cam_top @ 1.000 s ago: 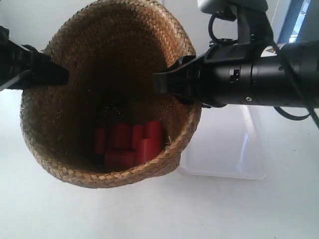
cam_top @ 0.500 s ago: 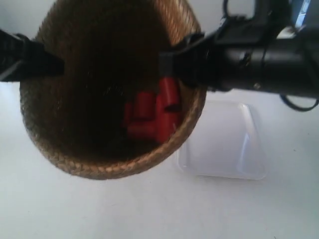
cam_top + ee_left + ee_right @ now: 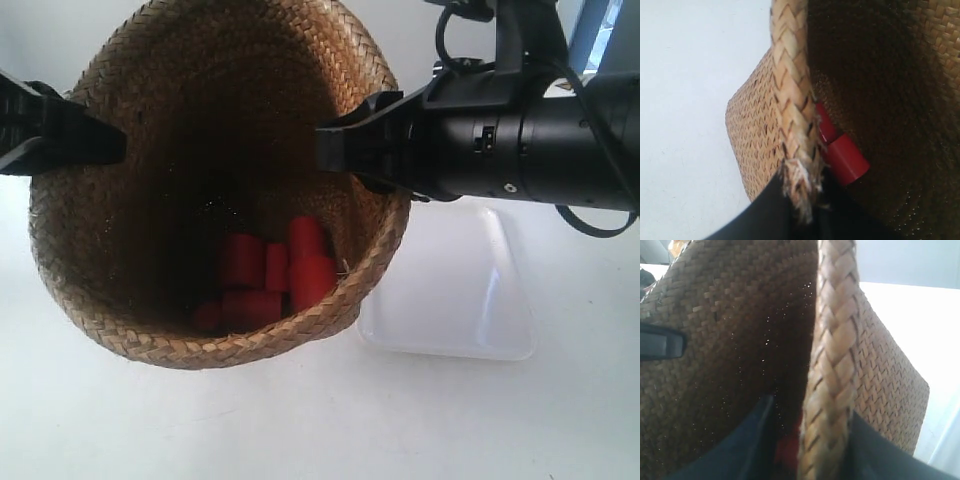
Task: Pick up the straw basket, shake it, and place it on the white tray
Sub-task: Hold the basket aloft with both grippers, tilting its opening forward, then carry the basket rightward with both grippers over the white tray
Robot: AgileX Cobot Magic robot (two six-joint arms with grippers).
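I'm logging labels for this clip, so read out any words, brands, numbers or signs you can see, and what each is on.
None can be read. The straw basket, the red pieces inside it and the white tray show no print.
Small pale marks on the black arm at the exterior view's right are too small to read.

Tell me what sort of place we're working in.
Probably a lab test bench, not a home: a plain white table, just a straw basket of red cylinders and a white tray as props, with the left gripper and right gripper clamping its rim.
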